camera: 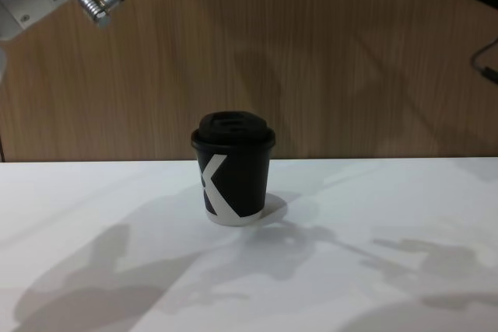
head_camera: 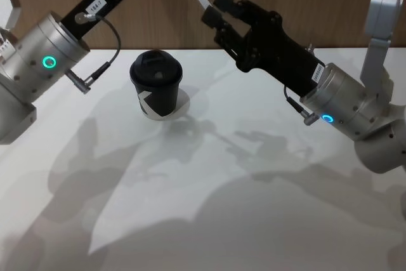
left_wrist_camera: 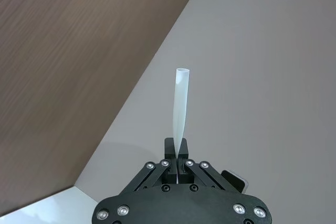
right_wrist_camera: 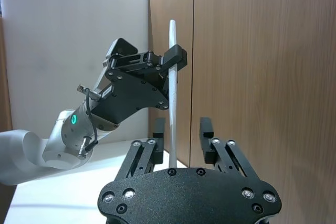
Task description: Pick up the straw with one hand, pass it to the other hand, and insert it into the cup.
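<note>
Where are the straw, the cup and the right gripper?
straw (left_wrist_camera: 180, 108), left wrist view, middle of its shaft.
cup (camera: 245, 178), chest view, on its side wall.
right gripper (right_wrist_camera: 182, 125), right wrist view, midway between its open fingertips.

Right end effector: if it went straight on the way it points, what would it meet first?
Probably the straw, standing between the open fingers of the right end effector and clamped by the left end effector. Depth is unclear; beyond it is the wooden wall.
</note>
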Available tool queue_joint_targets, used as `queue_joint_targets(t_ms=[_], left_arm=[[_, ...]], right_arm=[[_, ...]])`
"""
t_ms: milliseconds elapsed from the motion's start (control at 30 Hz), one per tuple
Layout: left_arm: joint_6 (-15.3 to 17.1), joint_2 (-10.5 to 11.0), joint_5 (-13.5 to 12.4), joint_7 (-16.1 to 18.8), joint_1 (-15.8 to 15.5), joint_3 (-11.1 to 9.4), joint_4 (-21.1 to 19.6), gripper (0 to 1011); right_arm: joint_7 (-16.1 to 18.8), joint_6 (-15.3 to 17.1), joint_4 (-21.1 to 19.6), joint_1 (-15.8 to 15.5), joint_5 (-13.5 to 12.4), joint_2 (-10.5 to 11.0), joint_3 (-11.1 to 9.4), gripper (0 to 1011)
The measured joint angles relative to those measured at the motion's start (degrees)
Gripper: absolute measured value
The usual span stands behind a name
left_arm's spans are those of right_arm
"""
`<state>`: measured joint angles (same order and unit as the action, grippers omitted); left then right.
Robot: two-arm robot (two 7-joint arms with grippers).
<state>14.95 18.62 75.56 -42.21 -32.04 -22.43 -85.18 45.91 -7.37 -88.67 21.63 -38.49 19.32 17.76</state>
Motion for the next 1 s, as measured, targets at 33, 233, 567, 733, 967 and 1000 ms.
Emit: queue_joint_targets(t_ms=[33,233,567,733,967,1000], left_arm=[[0.00,0.10,0.14,0.06,0.05,0.00,-0.08,11],[-0.39,0.50,0.27,0.48,0.10,0.03,-0.33,12],[-3.67,1.99,-3.24,1.71,-0.24,-0.51,-0.92,11],[-6.01,3.01,-6.20,2.77,-0.46,-1.01,-1.35,11],[-10.28,4.63,-12.18,5.36,-0.74,-1.85,-2.23,12],[-10.69,4.82,-12.80,5.65,-0.77,-1.96,-2.36,12]], right_arm=[[0.00,0.00,0.00,0.00,0.00,0.00,0.00,399],[0.00,0.00,0.00,0.00,0.00,0.00,0.00,623],[0.00,0.00,0.00,0.00,0.00,0.00,0.00,898],[0.00,0.00,0.00,0.00,0.00,-0.01,0.00,1001],[0.00,0.00,0.00,0.00,0.00,-0.01,0.00,1001],[0.00,0.00,0.00,0.00,0.00,-0.01,0.00,1001]])
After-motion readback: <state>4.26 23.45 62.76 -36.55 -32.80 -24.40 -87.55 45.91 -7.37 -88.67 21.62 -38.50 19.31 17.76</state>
